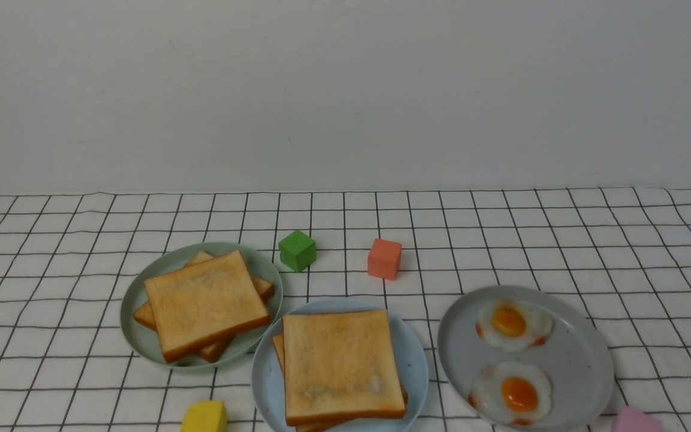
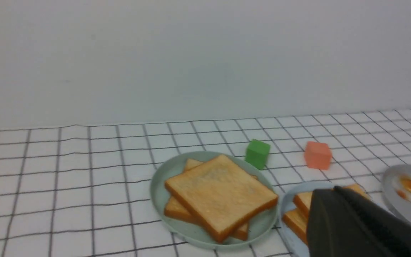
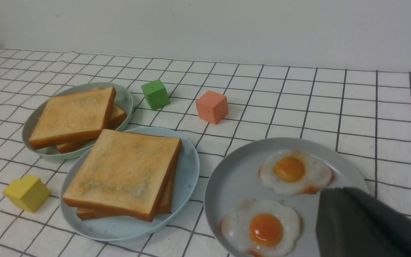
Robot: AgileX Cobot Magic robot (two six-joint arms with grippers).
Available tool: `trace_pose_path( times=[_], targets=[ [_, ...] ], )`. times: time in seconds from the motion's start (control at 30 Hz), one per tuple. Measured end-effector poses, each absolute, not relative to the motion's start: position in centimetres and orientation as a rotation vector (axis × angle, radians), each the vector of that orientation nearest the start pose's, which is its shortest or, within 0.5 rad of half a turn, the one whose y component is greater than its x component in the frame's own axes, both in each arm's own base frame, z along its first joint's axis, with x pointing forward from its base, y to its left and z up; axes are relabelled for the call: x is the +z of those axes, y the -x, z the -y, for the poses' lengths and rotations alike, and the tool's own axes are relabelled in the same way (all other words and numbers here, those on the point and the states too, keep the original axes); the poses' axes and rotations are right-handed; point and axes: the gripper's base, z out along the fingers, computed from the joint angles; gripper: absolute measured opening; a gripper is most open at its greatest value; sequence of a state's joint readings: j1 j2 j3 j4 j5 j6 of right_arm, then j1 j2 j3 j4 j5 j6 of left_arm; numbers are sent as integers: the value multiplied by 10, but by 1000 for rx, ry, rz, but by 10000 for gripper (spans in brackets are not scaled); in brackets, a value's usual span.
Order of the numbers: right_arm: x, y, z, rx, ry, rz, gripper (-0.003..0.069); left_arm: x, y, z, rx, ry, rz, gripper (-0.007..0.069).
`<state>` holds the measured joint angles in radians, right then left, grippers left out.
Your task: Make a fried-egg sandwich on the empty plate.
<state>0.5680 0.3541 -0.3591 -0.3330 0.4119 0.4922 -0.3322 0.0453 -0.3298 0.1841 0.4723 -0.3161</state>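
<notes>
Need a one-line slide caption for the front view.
Stacked toast pair on the light blue plate, spare toast on the green plate, two fried eggs on the grey plate.

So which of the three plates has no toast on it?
The grey plate on the robot's right: it carries two fried eggs, while the pale green and light blue plates each hold toast.

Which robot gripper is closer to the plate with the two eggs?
Right. The right gripper is held up short of the grey plate. The left gripper is held up away from the plates.
</notes>
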Motion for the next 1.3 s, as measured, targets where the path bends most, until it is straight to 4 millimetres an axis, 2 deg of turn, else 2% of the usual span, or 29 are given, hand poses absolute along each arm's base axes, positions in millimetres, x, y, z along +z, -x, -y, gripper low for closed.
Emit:
trace_pose_path(
  times=[0.1, 0.2, 0.23, 0.3, 1.3],
  targets=[
    [275, -76, -34, 396, 269, -1867, 7, 250, -39, 2, -230, -27, -1695, -13],
    [276, -76, -34, 398, 268, -1866, 10, 197, -49, 2, -162, 60, -1837, -13],
    [275, -76, -34, 397, 268, -1867, 10, 197, -49, 2, -162, 60, -1837, -13],
    [275, -75, -34, 396, 268, -1867, 11, 170, -51, 2, -158, 121, -1921, -11],
    [275, -75, -34, 396, 268, -1867, 49, 169, -52, 1, -144, 117, -1893, 18]
  ],
)
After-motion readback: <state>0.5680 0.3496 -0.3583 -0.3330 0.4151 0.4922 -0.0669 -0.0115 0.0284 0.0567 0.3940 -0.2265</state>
